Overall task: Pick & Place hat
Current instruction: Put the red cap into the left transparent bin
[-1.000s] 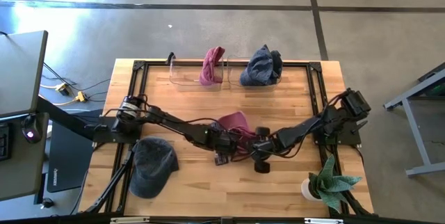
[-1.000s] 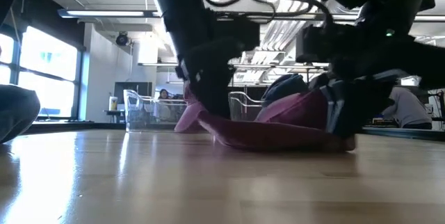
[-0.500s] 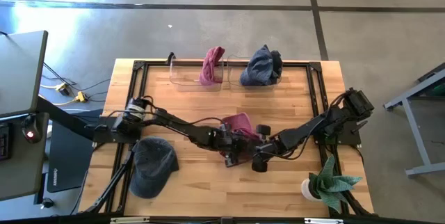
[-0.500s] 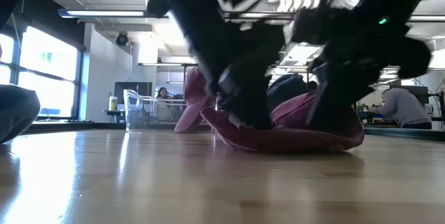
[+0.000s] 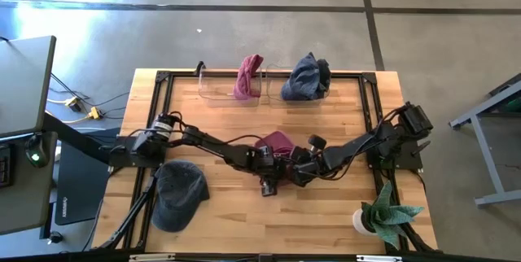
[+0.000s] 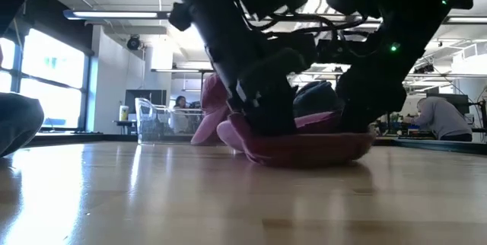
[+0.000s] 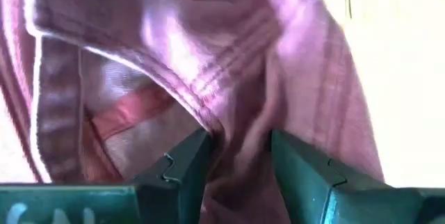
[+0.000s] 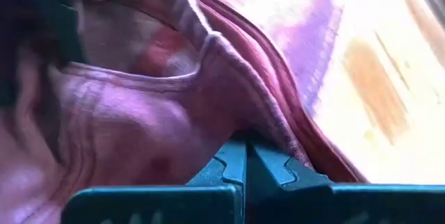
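Note:
A pink hat (image 5: 275, 142) lies crumpled at the middle of the table, its underside on the wood (image 6: 304, 150). Both grippers are down on its near side. My left gripper (image 5: 270, 166) comes from the table's left and is part open over a bunch of its cloth (image 7: 238, 147). My right gripper (image 5: 293, 168) comes from the right and is shut on its rim (image 8: 245, 156). A grey hat (image 5: 177, 193) lies flat near the left near corner. My left gripper is part open over a bunched fold of the pink hat's crown cloth (image 7: 240, 123), several layers, next to the stitched rim. The hat's underside stays on the table. My right gripper pinches the pink hat's stitched rim edge (image 8: 236, 123) at its fingertips, the cloth rising slack past them.
Two clear bins stand at the far edge; one holds a pink hat (image 5: 248, 76), the other a blue-grey hat (image 5: 307, 76). A potted plant (image 5: 383, 213) stands at the right near corner. Bare wood lies between the grippers and the near edge.
My right gripper has moved from the near right toward the far edge, still at the pink hat. My left gripper has shifted slightly rightward along the hat. The hat has been bunched narrower between the two grippers, still resting on the table.

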Controlling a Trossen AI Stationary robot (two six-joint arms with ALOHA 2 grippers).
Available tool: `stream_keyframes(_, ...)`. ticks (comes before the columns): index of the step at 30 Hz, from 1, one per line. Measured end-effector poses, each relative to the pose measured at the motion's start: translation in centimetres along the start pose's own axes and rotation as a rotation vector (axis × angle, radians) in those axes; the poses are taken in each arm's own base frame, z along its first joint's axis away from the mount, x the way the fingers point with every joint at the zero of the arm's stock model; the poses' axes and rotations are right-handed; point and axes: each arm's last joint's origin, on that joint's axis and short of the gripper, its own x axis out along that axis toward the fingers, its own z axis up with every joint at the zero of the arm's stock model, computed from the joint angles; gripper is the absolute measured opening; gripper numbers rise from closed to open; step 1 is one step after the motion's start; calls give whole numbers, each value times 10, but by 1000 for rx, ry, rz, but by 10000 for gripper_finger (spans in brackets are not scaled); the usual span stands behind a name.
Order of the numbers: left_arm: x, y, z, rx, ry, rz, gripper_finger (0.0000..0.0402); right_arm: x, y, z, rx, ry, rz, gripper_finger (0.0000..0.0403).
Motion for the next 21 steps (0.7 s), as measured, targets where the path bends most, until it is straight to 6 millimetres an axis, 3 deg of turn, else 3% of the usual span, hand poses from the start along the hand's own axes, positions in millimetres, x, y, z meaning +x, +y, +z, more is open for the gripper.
stream_keyframes(4,-11,-7,3,13,-3,-19,151,-4,2,1,-26,-3,14,1)
stream_keyframes(9,-30,-14,12,21,-36,-23,151,-23,11,7,-107,-47,90,3)
stream_keyframes(16,-32,-14,10,27,-23,15,151,-28,28,-2,-297,-40,312,7)
stream_keyframes(21,-36,-14,4,48,15,97,151,-33,34,-11,-408,-30,359,49)
